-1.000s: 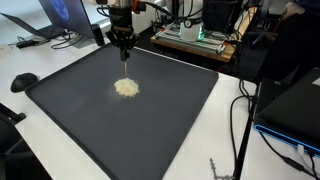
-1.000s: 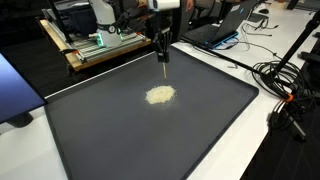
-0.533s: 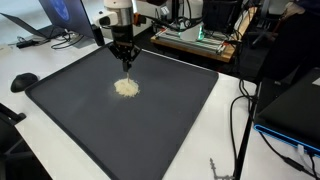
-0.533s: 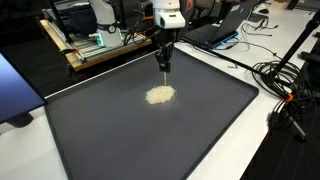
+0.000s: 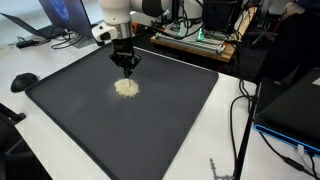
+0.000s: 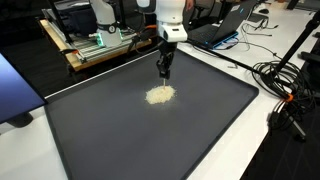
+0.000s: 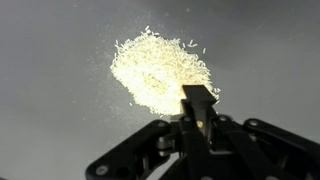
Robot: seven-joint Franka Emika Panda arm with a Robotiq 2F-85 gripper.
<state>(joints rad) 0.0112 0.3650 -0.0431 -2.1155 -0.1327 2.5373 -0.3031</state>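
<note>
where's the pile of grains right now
The pile of grains lies near the middle of the dark mat in both exterior views, just below the shut gripper; the wrist view shows it right ahead of that gripper.

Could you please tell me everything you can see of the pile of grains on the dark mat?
The pile of grains is pale cream, rice-like, a low roundish heap with loose grains scattered at its rim. It lies on the dark mat. The shut hand hangs just over its edge; contact is unclear.

Gripper [image 5: 127, 68] lower vs 1 s ago.
Comes down twd grain pile [image 5: 126, 88]; tip now close above pile's far edge.
</note>
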